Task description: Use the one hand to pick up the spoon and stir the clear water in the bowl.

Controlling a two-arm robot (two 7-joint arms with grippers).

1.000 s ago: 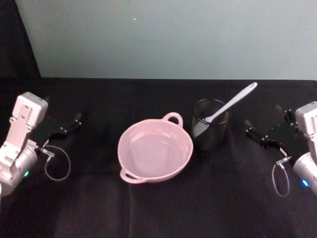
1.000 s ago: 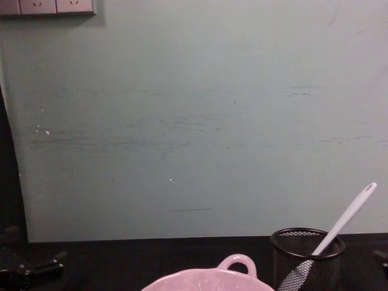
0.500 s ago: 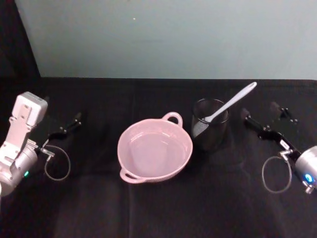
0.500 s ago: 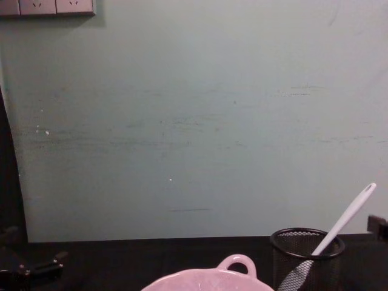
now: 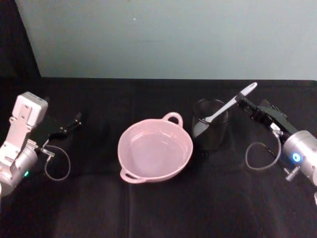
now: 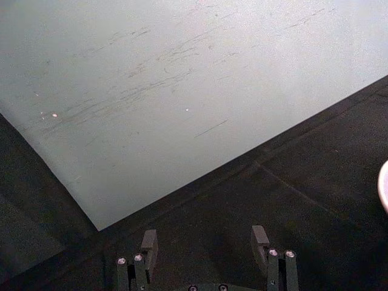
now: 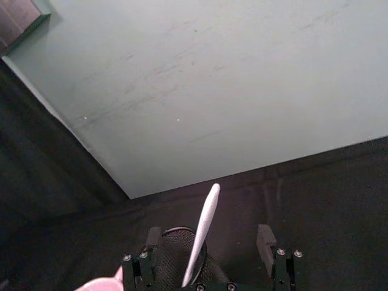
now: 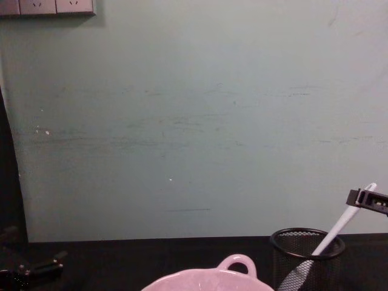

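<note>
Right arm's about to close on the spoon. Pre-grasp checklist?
1. Right gripper jaws open: ok.
2. Spoon handle between the jaws: ok.
3. Spoon standing in mesh cup, handle end free: ok.
4. Jaws touching handle: cannot tell.
5. Bowl upright beside cup: ok.
6. Left gripper parked at left, away from bowl: ok.
</note>
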